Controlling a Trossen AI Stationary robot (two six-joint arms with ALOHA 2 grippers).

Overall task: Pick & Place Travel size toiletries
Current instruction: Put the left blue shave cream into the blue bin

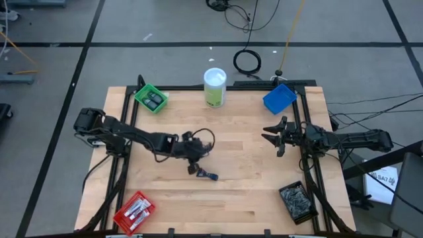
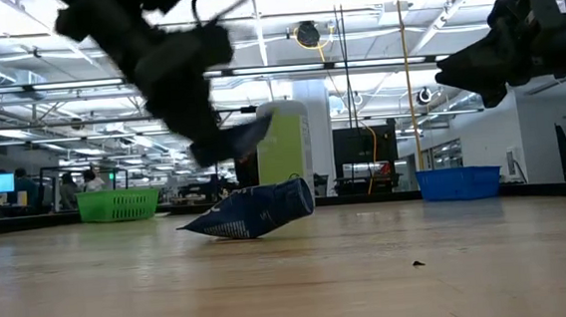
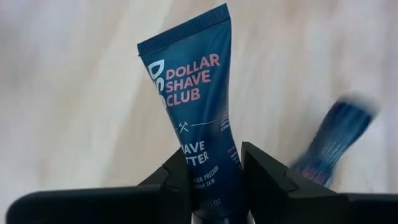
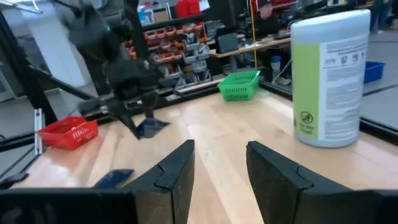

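wooden boards make the table top (image 1: 244, 198), and it sits on a grey floor with dark lines. at the near left corner is a red bin (image 1: 135, 211) with small things inside. at the far left is a green bin (image 1: 151, 98) holding two dark little bottles (image 1: 155, 100). the left arm reaches in from the left, and the left gripper (image 1: 192, 166) is over the middle of the table. its jaws are pinched on a dark blue tube (image 3: 199, 124) with the words "dollar shave club". in the low view that tube hangs above the wood. a second blue tube (image 1: 209, 176) lies flat on the table just beside the gripper, on the near side. a tall white and green canister (image 1: 215, 86) stands at the far middle. a blue bin (image 1: 279, 98) sits at the far right. the right gripper (image 1: 276, 137) waits on the right side, raised above the table, with its jaws apart and nothing in them. a dark bin (image 1: 297, 200) full of silvery packets is at the near right corner.
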